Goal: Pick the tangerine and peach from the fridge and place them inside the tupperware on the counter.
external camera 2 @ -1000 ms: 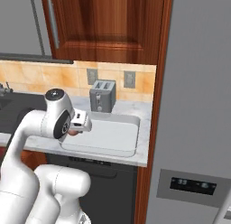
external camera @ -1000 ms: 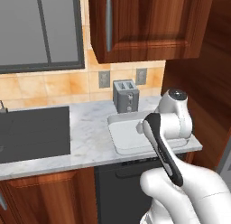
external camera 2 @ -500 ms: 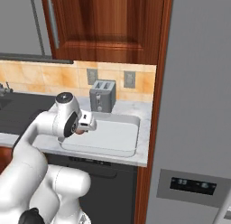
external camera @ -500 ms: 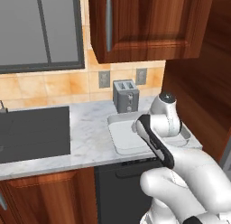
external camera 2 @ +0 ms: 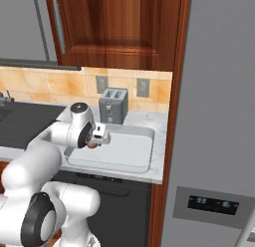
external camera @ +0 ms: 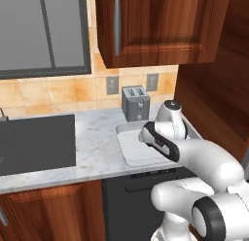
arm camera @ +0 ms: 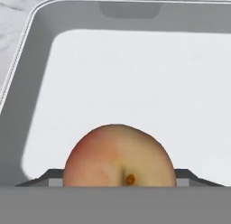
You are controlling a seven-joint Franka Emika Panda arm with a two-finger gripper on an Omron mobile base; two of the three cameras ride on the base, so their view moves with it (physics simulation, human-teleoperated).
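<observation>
Gripper (external camera 2: 94,143): seen in the right base view at the end of the white arm, held just above the near left part of the tupperware; it is closed on the peach, which is gripped between the fingers.
Peach (arm camera: 119,156): pale pinkish-orange with a reddish blush and a small brown stem spot; in the hand view it is seen at the bottom centre, between the finger tips, with the floor of the tupperware behind it. In the right base view a small reddish part of it (external camera 2: 92,145) is visible under the hand.
Tupperware (external camera 2: 146,133): a shallow white rectangular container with rounded corners and a wide rim, set on the counter in front of the toaster and close to the fridge. No fruit is seen lying on the visible floor in the hand view (arm camera: 27,56). In the left base view its right part is covered by the arm (external camera: 127,144).
Counter (external camera: 95,138): white-grey marbled stone over dark reddish wood cabinets; a dark sink (external camera: 36,143) is set into it to the left of the tupperware.
Toaster (external camera: 135,102): grey, two slots, placed upright against the tiled wall just behind the tupperware.
Fridge (external camera 2: 219,121): tall and grey, at the right of the right base view, with its door shut and a dark display panel low on the front.
Tangerine: not located in these views.
Upper cabinet (external camera: 155,26): dark reddish wood with a vertical bar handle, mounted above the toaster.
</observation>
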